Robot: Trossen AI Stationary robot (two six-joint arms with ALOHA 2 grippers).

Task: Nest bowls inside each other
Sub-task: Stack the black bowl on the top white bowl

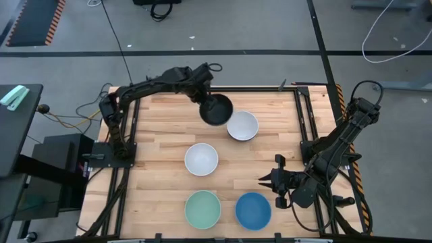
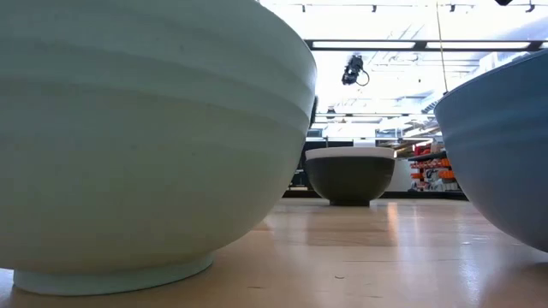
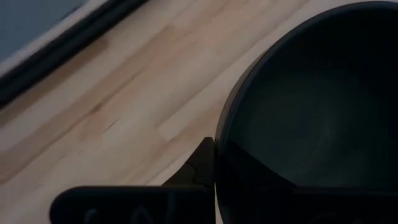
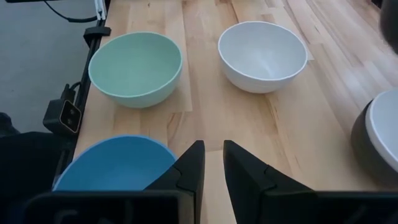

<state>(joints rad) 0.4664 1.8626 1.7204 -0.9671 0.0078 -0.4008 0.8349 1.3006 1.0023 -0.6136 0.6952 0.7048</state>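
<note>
Gripping black bowl (image 1: 217,110) rim, left pincer (image 1: 204,96) clamped, bowl mouth-up, right pincer (image 4: 211,163) narrowly parted

We find no legible text, label, brand, number or sign in any view; the colourful shelves (image 2: 425,171) far behind the table are too blurred to read.

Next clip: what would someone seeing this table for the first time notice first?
The left tool is shut on the rim of a black bowl at the far middle of the table, right beside a white bowl nested in another black bowl. Nearer, a second white bowl sits mid-table, with the mint bowl and blue bowl along the near edge. The right tool waits by the blue bowl.
</note>
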